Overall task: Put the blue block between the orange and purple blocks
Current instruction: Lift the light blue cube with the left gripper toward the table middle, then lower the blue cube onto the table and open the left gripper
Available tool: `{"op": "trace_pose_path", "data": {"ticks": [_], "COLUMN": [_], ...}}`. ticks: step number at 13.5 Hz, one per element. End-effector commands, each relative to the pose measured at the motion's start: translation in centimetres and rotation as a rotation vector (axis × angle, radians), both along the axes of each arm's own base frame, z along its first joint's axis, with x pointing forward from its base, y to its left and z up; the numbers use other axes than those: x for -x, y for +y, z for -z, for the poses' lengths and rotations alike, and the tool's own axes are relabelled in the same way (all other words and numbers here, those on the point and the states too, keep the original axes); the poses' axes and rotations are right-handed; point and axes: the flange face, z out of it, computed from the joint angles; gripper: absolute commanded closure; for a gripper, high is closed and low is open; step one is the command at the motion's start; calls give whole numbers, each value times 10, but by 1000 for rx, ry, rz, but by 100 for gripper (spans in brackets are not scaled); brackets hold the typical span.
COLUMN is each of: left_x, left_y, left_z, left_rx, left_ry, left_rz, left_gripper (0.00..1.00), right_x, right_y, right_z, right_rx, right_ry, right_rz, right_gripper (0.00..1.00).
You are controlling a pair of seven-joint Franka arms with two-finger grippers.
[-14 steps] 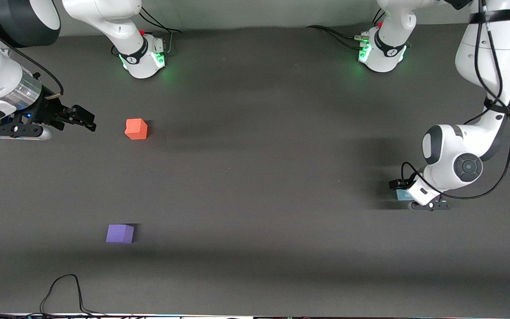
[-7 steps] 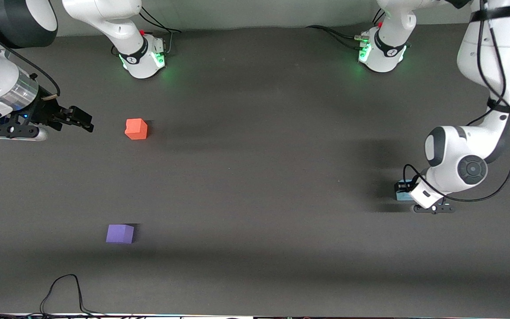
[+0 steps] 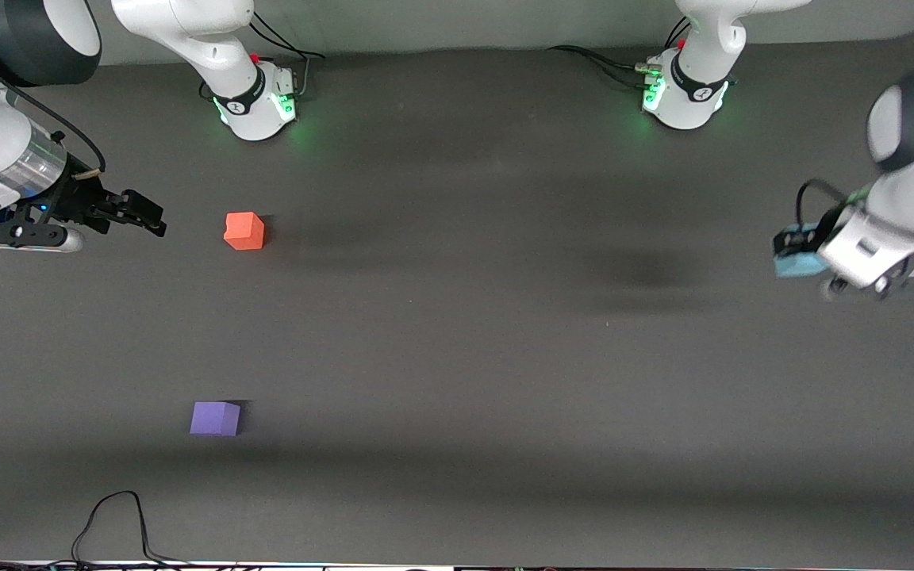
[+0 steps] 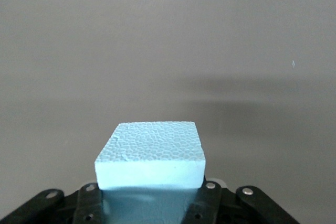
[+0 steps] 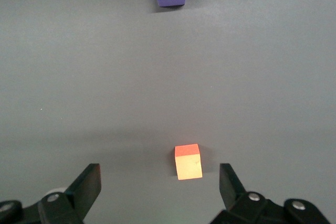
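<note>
Holding the blue block (image 3: pixel 793 262) pinched between its fingers, the left gripper (image 3: pixel 802 252) hangs up in the air over the bench's edge at the left arm's end, pointing nearly straight down. Right gripper (image 3: pixel 144 216) waits with fingers spread wide, near the orange block (image 3: pixel 243 231). Purple block (image 3: pixel 215 418) sits nearer the front edge.
</note>
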Motion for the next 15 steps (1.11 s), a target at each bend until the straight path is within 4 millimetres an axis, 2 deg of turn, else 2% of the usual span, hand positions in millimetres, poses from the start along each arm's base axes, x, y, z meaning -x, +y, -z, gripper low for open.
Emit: {"op": "trace_pose_path", "data": {"ticks": [1, 2, 3, 4, 8, 9, 11, 12, 13, 15], "left_x": [24, 27, 30, 33, 19, 14, 30, 36, 41, 59], "left_y": [-12, -33, -70, -121, -330, -372, -454, -483, -502, -528], "left_z": [-16, -21, -27, -32, -16, 2, 45, 65, 85, 132], "left_rx": [17, 36, 29, 7, 34, 17, -24, -10, 6, 4], "left_ry": [-3, -6, -19, -38, -49, -56, -80, -89, -111, -130], "left_rz": [-14, -20, -59, -85, -269, -305, -322, -327, -320, -258], "left_gripper": [83, 83, 83, 83, 83, 83, 83, 83, 83, 83], "right_x": [6, 5, 4, 4, 2, 2, 0, 0, 0, 0], "right_y": [-1, -2, -3, -1, -5, -5, -5, -3, -3, -3], "right_z": [-4, -4, -3, -2, 1, 1, 2, 3, 4, 9], "right_rx": [-5, -7, -9, -24, -49, -49, -49, -49, -49, -49], "right_ry": [-15, -17, -16, -16, -12, -13, -18, -16, -15, -12], "right_rz": [-18, -15, -13, -10, -13, -13, -13, -16, -16, -15], "right_gripper": [0, 0, 0, 0, 0, 0, 0, 0, 0, 0]}}
